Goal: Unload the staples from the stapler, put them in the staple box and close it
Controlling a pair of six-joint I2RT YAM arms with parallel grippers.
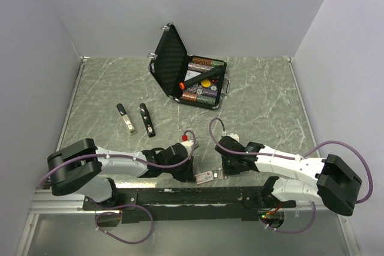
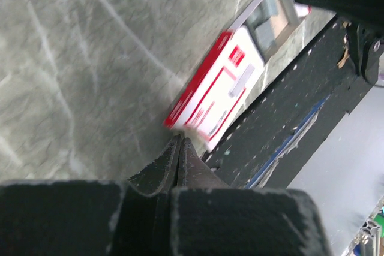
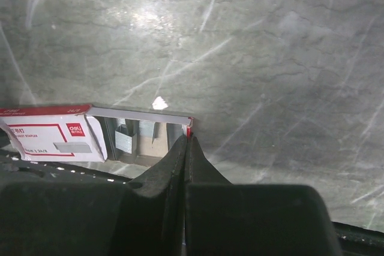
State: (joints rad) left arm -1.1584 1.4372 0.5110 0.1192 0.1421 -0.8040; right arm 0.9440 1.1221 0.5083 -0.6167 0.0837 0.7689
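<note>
Your left hand (image 2: 180,142) and right hand (image 3: 188,139) are both pinched together, tips touching opposite ends of the half-open box (image 1: 207,175) at the near tabletop (image 1: 270,106) edge. The stapler (image 1: 126,118) lies well apart, farther out on the left.

The black stapler (image 1: 126,119), silver rail exposed, was laid flat on the table (image 1: 258,100); silvery staples (image 3: 124,141) were seen in the opened box (image 3: 54,139).

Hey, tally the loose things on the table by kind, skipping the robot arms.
open black case: 1
slim black stapler-like pieces: 2
white and red box: 1
Total: 4
</note>
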